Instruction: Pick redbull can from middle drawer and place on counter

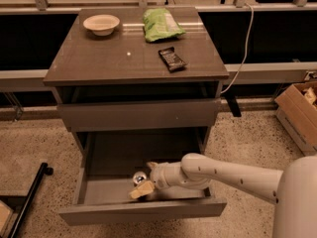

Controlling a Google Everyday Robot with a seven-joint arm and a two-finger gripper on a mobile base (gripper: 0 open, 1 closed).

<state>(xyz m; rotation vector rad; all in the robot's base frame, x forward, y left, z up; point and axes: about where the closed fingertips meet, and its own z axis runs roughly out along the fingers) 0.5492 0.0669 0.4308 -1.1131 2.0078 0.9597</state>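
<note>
Grasping step: inside the open grey-brown middle drawer [143, 209], the tan-fingered gripper [146, 178] straddles the slim silver-topped redbull can [138, 176], fingers spread, so next it should pinch, then lift to the glossy grey-brown counter [124, 58].

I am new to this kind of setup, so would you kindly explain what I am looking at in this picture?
This is one camera view, looking down at a drawer cabinet from the front. The white tube coming in from the right is the robot's single arm. At its end is the gripper, a two-finger clamp. It is low inside the open middle drawer, with its fingers apart on either side of the redbull can, which stands in the drawer. Nothing is lifted yet. The cabinet's flat top is the counter, where the can should end up. On it lie a pale bowl, a green bag and a black snack bar. A cardboard box sits on the floor at the right.
</note>
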